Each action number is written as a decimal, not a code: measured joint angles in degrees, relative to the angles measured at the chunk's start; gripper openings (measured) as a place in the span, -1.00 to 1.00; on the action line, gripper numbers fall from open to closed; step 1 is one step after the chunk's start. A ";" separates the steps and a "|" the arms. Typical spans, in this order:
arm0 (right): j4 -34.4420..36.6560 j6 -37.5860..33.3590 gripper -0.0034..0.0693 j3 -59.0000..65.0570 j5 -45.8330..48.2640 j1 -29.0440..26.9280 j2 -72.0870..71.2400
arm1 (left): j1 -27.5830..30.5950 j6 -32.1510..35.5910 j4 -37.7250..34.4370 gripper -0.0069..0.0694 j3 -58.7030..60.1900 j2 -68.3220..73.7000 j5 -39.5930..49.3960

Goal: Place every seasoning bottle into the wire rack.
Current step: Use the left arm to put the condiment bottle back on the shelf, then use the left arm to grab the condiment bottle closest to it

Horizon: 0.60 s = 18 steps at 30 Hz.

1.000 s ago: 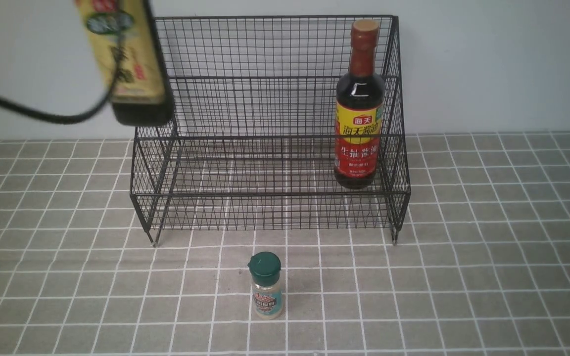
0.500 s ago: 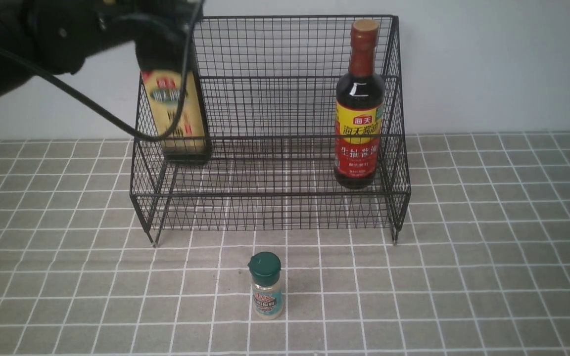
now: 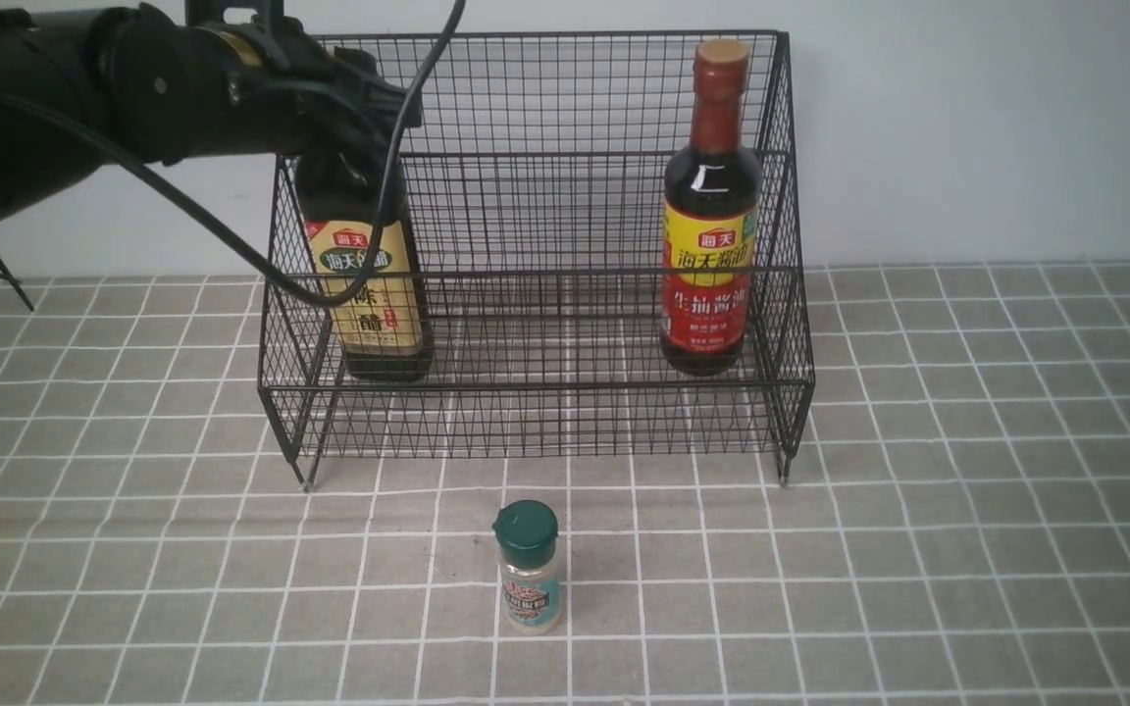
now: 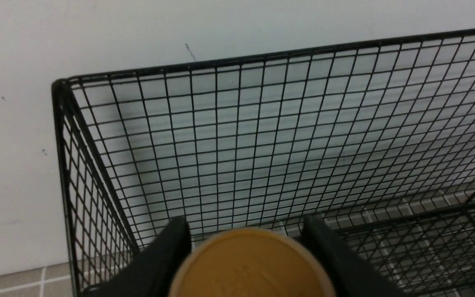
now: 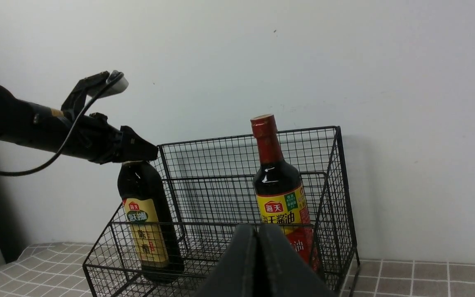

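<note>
At rack's left end, lower tier: gold-cap bottle (image 3: 369, 294) upright, base about level with tier floor; left gripper (image 3: 361, 123) clamped on neck under cap, release not yet done. Red-label bottle (image 3: 709, 265) stands at right end of same tier. Green-capped shaker (image 3: 528, 569) on tiled table (image 3: 967, 549), in front of wire rack (image 3: 545, 88), apart from it: last one to go. Right gripper (image 5: 258, 255) pinched shut, empty. Wide free span between bottles; side mesh just beside held bottle; withdrawal likely wants backing off toward camera and left
</note>
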 joint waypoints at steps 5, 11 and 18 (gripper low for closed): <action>0.00 0.00 -0.94 0.00 0.00 0.00 0.00 | 0.00 0.00 1.12 0.30 0.00 -4.39 5.66; 0.00 0.00 -0.94 0.02 0.00 0.00 0.00 | 0.00 0.26 7.55 0.33 -0.46 -10.70 18.34; 0.00 0.00 -0.94 0.07 0.00 0.00 0.00 | 0.00 -8.83 7.48 0.06 -0.54 -17.37 37.37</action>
